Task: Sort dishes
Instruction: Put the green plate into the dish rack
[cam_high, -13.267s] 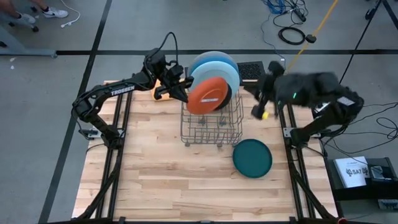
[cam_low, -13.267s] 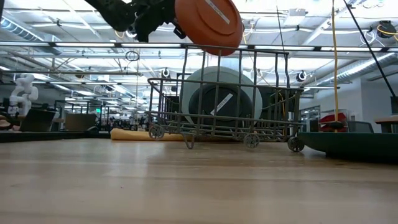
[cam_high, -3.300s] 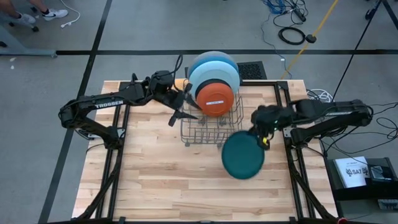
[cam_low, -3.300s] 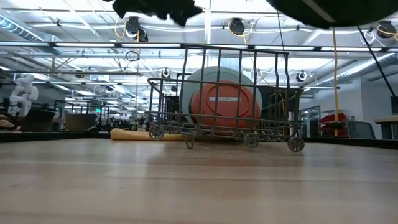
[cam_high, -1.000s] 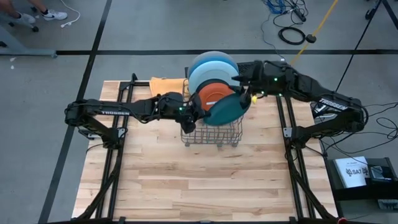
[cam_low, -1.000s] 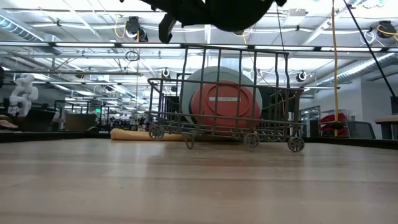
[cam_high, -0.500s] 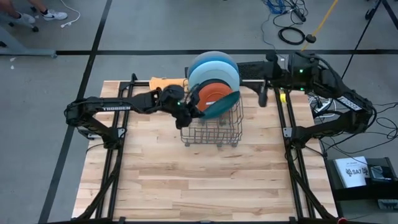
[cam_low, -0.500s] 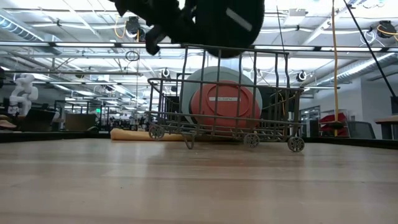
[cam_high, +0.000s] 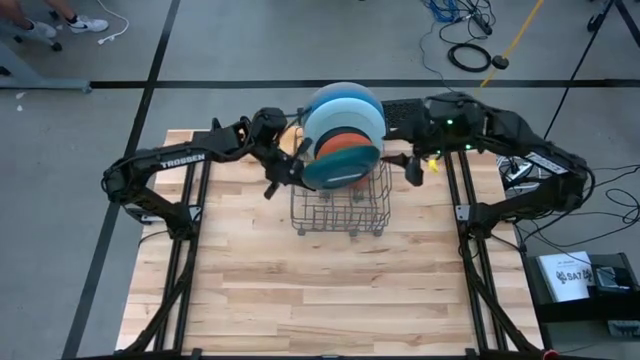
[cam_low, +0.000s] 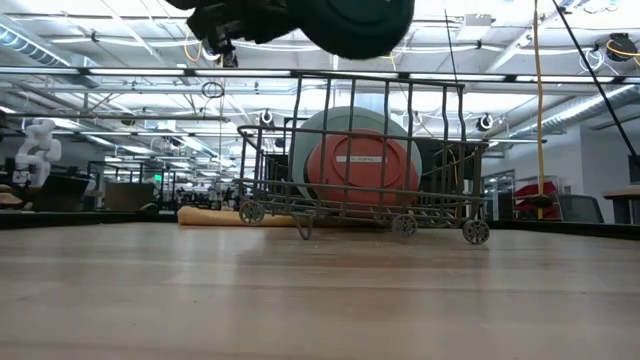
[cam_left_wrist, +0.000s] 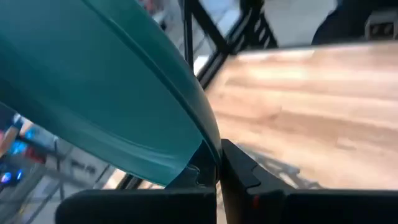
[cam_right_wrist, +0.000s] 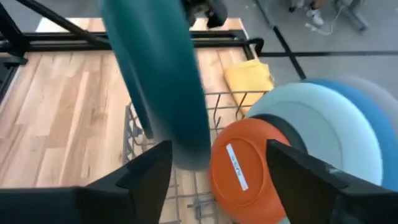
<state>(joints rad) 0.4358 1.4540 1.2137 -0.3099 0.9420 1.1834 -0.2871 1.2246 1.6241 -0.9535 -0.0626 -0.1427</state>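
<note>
Five plates stand upright in the wire rack (cam_high: 340, 205) at the far middle of the surface (cam_high: 300, 290): a grey plate, a blue plate, a light blue plate and a black plate at the back, and an orange plate (cam_low: 360, 170) with a white sticker in front of them. A sixth, the dark teal plate (cam_high: 340, 170), hangs tilted above the rack's near part, clamped by its left rim in the left end effector (cam_high: 297, 163), whose fingers are closed tight on it. The right end effector (cam_high: 412, 165) sits just right of the rack, fingers spread wide, holding nothing. A yellow cloth (cam_right_wrist: 249, 78) lies beyond the rack's far left corner.
</note>
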